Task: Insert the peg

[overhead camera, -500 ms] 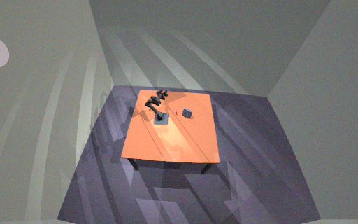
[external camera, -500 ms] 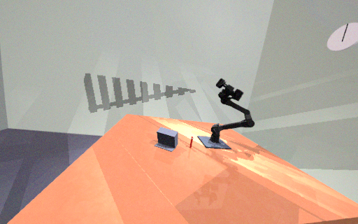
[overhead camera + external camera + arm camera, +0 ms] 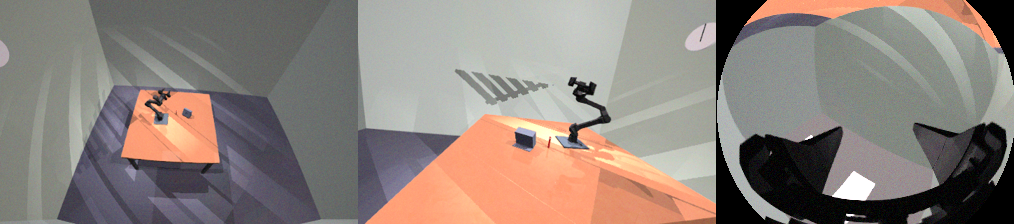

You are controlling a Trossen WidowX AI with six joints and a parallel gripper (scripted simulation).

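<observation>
gripper (image 3: 572, 81) wide open, empty (raised high) | peg (image 3: 549, 141) upright beside panel (image 3: 525, 137)

The peg (image 3: 549, 141) stands on the worktop (image 3: 498, 189) between the panel (image 3: 525, 137) and the arm's base plate (image 3: 572, 142), all three toward the far edge. The claw (image 3: 572, 81) hangs high above the far edge, well apart from the peg, fingers spread wide.

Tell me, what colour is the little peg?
Red; the peg shows best in the exterior view.
</observation>
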